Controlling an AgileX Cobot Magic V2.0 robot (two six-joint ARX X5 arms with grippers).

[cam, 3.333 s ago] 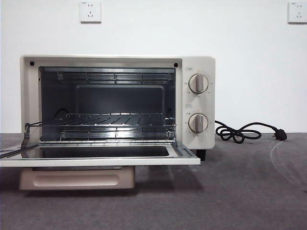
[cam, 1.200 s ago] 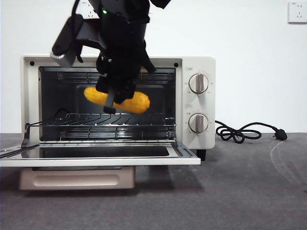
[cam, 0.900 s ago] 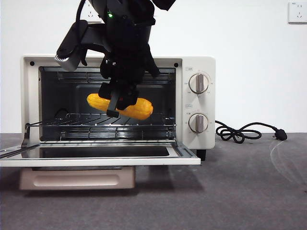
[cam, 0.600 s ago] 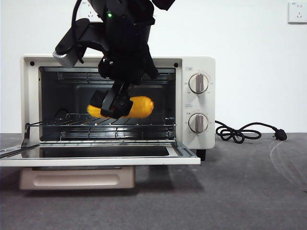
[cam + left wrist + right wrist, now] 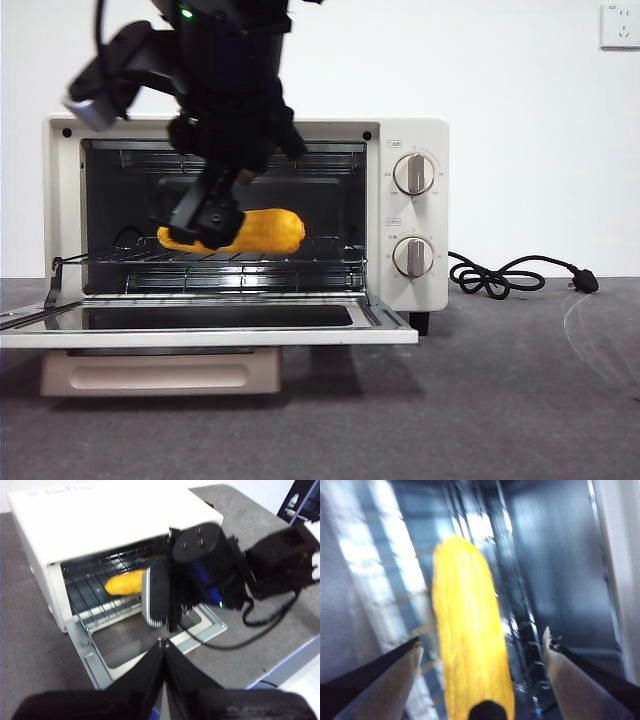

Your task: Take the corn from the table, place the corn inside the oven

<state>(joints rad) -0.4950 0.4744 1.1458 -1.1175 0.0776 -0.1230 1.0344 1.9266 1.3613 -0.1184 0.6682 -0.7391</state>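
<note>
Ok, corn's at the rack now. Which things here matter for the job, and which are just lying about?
In the job:
- corn, lying on the oven's wire rack
- oven, door folded down
- right gripper, jaws spread either side of the corn

Lying about:
- power cord on the table
- wall sockets
- left gripper, waiting away from the oven
</note>
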